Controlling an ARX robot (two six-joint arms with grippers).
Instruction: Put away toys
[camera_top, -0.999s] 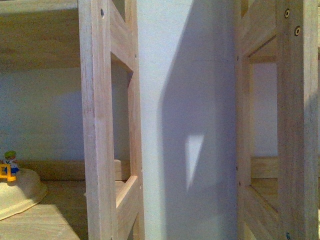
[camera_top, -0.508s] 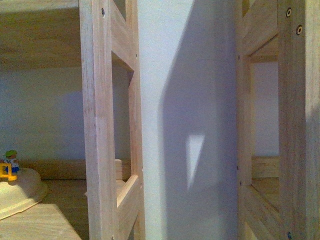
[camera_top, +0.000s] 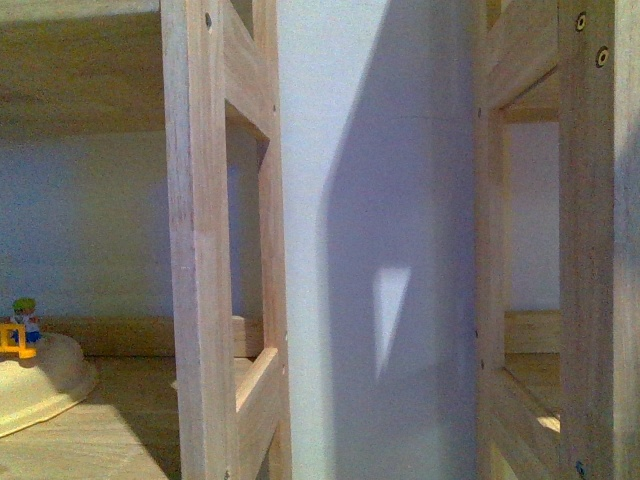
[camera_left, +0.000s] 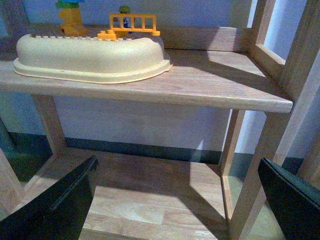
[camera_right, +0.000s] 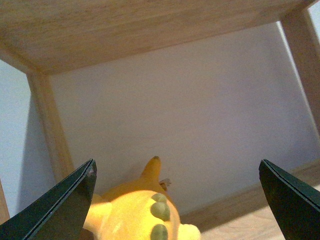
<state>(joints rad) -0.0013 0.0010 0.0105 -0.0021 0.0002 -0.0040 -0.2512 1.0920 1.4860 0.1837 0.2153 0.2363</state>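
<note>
Plush animal lies between my right claw's wide-spread fingers, low against the white wall under a wooden shelf, one pointed ear aimed up and away from me; its long axis I cannot tell. My left claw gapes empty.

Plush toy cut off at the frame edge — lower body unseen — both arms outside the front view
</note>
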